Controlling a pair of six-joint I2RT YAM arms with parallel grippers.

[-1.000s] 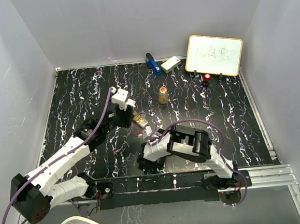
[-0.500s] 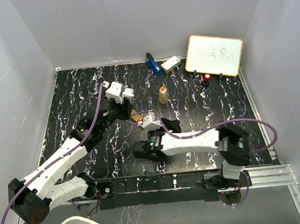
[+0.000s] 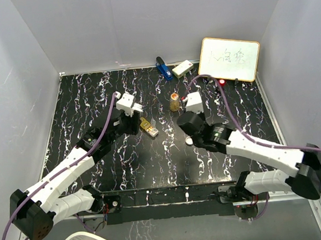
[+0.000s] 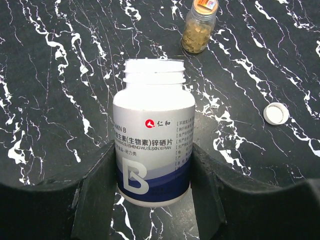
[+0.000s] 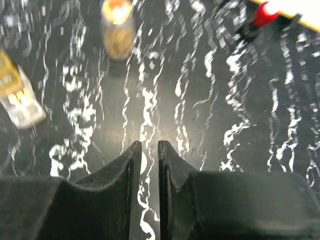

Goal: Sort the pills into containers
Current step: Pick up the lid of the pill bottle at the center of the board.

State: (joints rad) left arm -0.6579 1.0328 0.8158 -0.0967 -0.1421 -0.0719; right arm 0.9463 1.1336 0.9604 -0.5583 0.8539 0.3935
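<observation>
L gripper [image 4: 152,167]: clamped on lower body of white bottle [image 4: 154,115]; bottle upright, neck open, no cap on.
Cap [image 4: 276,113]: lies flat on marbled table [image 4: 45,60], off to bottle's right, well apart.
R gripper [image 5: 146,150]: fingers nearly pressed together, thin slit only, nothing seen pinched. White patch under tips is prob. the cap; can't confirm.
Amber bottle [image 4: 200,30]: upright beyond white bottle, lid on.
Clear box [image 3: 149,126]: yellow-gold sections, lies betw. the two grippers, nearer L.
Step, as judged: bottle open, pills due for the box.
Doing it well: hold bottle level w/ firm squeeze until over box. Tip slowly, mouth close above one section. Park R arm clear of pour path.
</observation>
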